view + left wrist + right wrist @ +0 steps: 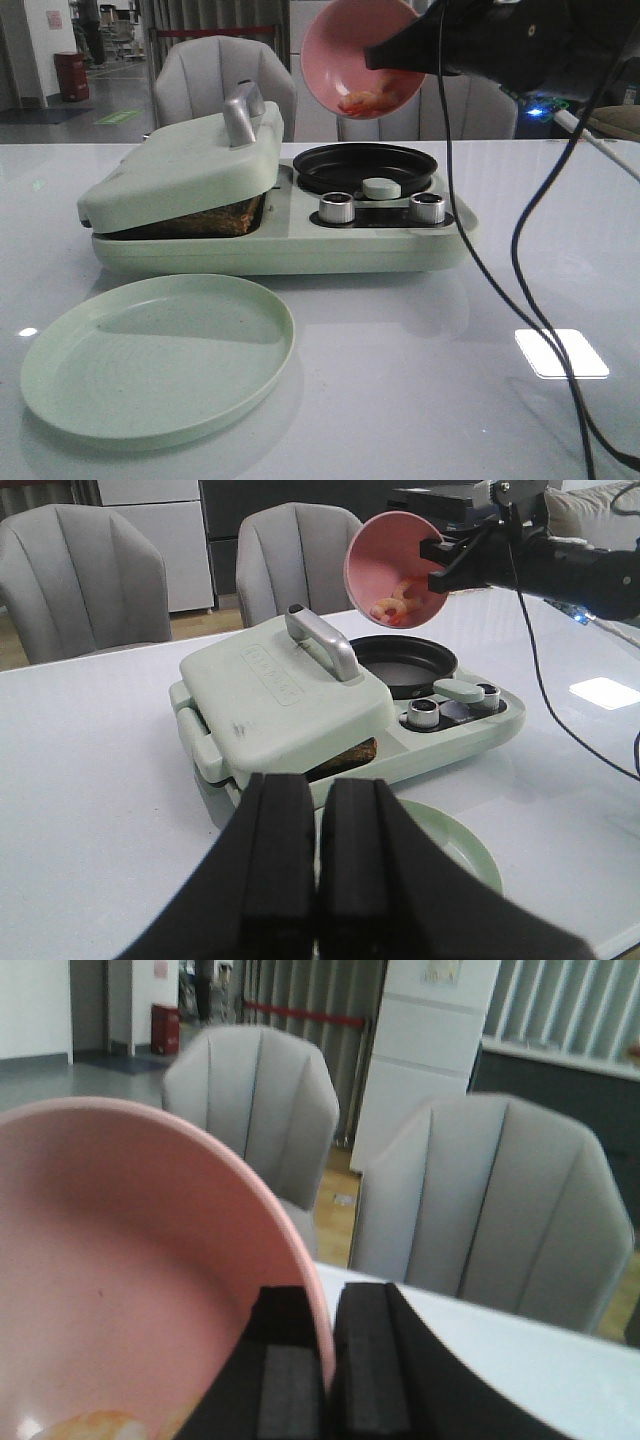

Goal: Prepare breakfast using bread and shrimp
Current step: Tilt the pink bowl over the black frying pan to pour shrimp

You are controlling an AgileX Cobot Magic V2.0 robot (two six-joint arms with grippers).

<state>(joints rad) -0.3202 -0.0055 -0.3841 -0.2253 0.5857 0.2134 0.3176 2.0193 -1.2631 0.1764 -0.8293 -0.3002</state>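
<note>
My right gripper (372, 55) is shut on the rim of a pink bowl (352, 40), held tilted in the air above the black round pan (364, 166) of the pale green breakfast maker (280, 240). The orange-pink shrimp (368, 100) lies at the bowl's low edge; it also shows in the left wrist view (392, 602) and the right wrist view (90, 1426). The bread (205, 222) shows as a brown crust edge under the maker's nearly closed lid (180, 165), and in the left wrist view (350, 757). My left gripper (318, 880) is shut and empty, in front of the maker.
An empty pale green plate (160, 360) lies on the white table in front of the maker. Two silver knobs (337, 207) and a pale green round knob (381, 187) sit on the maker. A black cable (520, 290) hangs at the right. Grey chairs stand behind the table.
</note>
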